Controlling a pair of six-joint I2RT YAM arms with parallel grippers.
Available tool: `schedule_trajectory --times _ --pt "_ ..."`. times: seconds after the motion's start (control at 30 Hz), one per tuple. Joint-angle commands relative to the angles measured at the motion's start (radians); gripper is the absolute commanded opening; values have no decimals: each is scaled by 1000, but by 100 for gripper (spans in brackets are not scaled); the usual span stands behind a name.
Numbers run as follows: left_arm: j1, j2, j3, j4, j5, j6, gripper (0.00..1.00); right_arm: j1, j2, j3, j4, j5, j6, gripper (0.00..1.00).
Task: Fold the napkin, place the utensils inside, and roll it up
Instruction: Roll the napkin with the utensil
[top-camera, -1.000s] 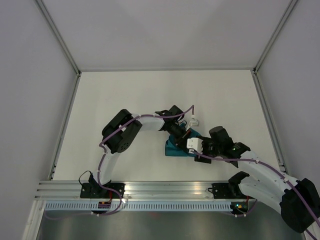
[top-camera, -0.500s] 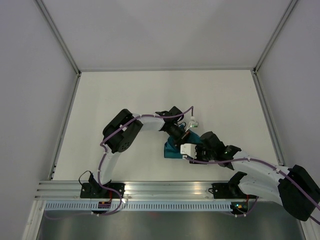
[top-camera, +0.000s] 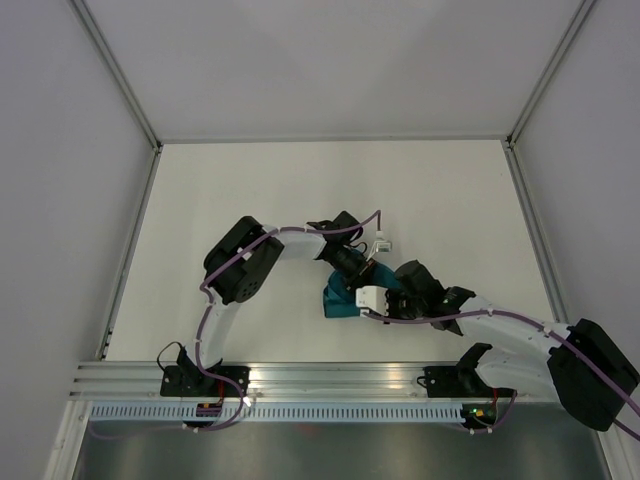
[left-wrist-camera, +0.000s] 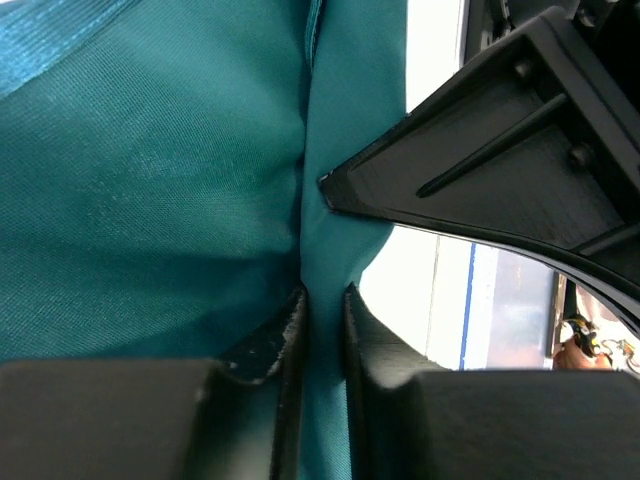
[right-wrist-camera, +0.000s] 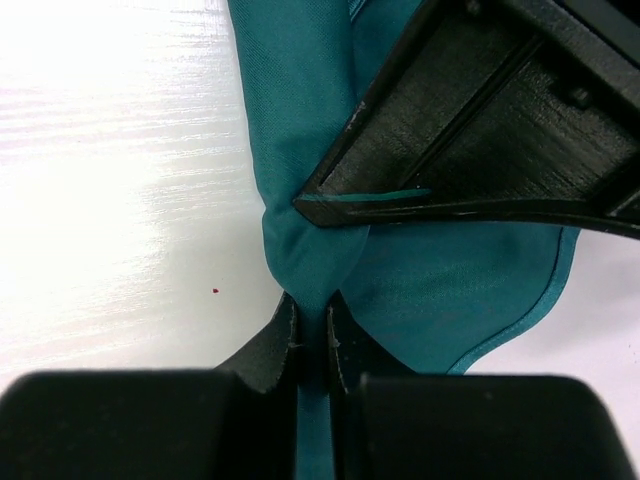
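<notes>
The teal napkin (top-camera: 336, 298) lies bunched on the white table (top-camera: 300, 190), between the two grippers. My left gripper (top-camera: 364, 276) reaches it from the upper left. In the left wrist view its narrowly parted jaws (left-wrist-camera: 322, 300) have a fold of the napkin (left-wrist-camera: 150, 200) filling the gap. My right gripper (top-camera: 354, 300) comes in from the right. In the right wrist view it (right-wrist-camera: 310, 315) is shut tight on a pinched ridge of the napkin (right-wrist-camera: 300, 150). Each wrist view shows the other gripper's black finger (left-wrist-camera: 500, 150) (right-wrist-camera: 480, 120) close above the cloth. The utensils are out of view.
Grey walls with metal rails (top-camera: 130, 250) (top-camera: 535, 240) enclose the table on three sides. The aluminium rail (top-camera: 330, 378) that holds both arm bases runs along the near edge.
My right arm has come down a little onto the napkin and its gripper has closed on the cloth. The left arm has stayed almost still at the napkin.
</notes>
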Motion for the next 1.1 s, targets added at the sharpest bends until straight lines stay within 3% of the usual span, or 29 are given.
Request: schedule_trajectory --times 0.0,0.4,0.57,0.6,0.87,0.97,1.07 --pt "11 19 -51 -40 -247 12 27 -1 54 17 -85 17 -11 0" --pt "123 -228 -135 190 -325 -142 40 -9 186 115 -208 -61 -25 0" --pt "171 -412 -244 332 -518 -218 44 -61 265 202 -286 -150 -57 0" --pt "179 -444 -292 400 -621 -235 44 -88 305 219 -324 -184 -77 0" --pt "180 -873 -583 691 -920 -332 45 -231 589 466 -538 -328 -221 0" --pt "157 -958 -685 750 -1016 -309 43 -283 716 573 -630 -354 -273 0" --pt "56 -1036 -777 829 -1182 -218 43 -320 842 687 -722 -383 -309 0"
